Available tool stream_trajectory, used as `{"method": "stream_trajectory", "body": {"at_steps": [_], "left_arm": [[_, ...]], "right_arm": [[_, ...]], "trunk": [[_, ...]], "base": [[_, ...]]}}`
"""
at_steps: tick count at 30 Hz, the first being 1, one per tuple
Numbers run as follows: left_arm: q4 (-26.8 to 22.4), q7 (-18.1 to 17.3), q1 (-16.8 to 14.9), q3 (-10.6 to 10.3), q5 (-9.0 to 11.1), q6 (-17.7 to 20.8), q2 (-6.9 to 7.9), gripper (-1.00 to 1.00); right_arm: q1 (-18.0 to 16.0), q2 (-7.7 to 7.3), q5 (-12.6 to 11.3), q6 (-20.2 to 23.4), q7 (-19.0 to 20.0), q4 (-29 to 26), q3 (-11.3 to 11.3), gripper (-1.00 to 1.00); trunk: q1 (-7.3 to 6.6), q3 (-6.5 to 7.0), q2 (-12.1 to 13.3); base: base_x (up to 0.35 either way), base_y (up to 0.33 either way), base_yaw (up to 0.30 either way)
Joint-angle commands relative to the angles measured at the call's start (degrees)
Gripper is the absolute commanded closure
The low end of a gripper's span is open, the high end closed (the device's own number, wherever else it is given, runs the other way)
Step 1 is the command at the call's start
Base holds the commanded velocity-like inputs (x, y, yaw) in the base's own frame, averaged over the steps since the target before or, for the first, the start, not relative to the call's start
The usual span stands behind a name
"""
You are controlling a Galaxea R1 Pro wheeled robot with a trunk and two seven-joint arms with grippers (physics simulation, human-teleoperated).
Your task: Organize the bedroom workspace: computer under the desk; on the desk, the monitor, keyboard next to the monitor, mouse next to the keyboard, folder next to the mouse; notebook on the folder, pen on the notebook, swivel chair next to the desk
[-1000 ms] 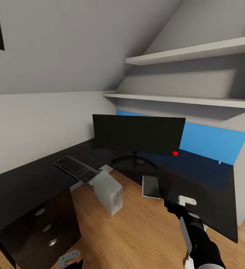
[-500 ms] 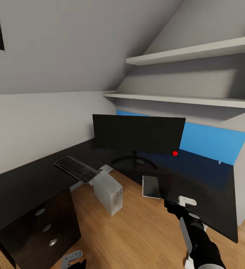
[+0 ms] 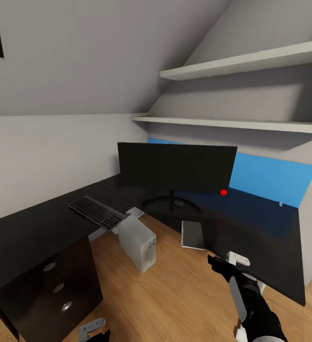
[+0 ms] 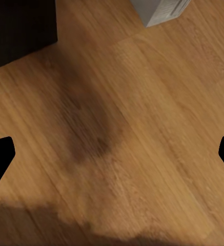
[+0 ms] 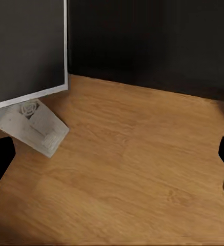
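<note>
There is one bench. On it sit one monitor, one keyboard and one notebook. One computer stands on the floor. The bench has three drawers, each with one round knob, so three knobs. Two white shelves hang on the wall. The monitor has one red dot. There are two hands: the left hand and the right hand.

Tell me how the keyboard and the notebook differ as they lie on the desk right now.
The keyboard is long, black and covered in keys; the notebook is shorter, dark grey and plain. The keyboard lies on the left wing of the desk, left of the monitor; the notebook lies in front of the monitor, to the right. Both lie flat, each overhanging the desk's front edge.
</note>
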Motion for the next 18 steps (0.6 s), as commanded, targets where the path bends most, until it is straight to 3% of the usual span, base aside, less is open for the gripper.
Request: {"method": "stream_trajectory", "body": {"at_steps": [1,7,8,14,18], "left_arm": [[0.0,0.2,0.0,-0.4,0.5,-0.3,0.07,-1.0],[0.0,0.3,0.0,-0.4,0.5,-0.3,0.08,-1.0],[0.0,0.3,0.0,-0.4,0.6,-0.2,0.08,-1.0],[0.0,0.4,0.0,-0.3,0.6,-0.2,0.08,-1.0],[0.0,0.6,0.0,-0.3,0.5,-0.2,0.08,-1.0]], "right_arm": [[0.0,0.01,-1.9,0.2,0.1,1.5,-0.1,-1.0],[-0.1,-0.1,-7.7,0.1,1.1,7.4,0.0,-1.0],[-0.1,-0.12,-11.8,-0.1,2.2,9.1,0.0,-1.0],[-0.1,-0.12,-16.8,-1.6,3.2,10.3,0.0,-1.0],[-0.1,-0.08,-17.7,-3.9,3.4,10.3,-0.1,-1.0]], "trunk": [[0.23,-0.25,-0.5],[1.54,-1.33,-2.9],[1.76,-1.51,-3.3],[3.08,-2.58,-5.7],[3.96,-3.3,-7.3]], "base": [[0.0,0.0,0.0],[0.0,0.0,0.0],[0.0,0.0,0.0],[0.0,0.0,0.0],[0.0,0.0,0.0]]}}
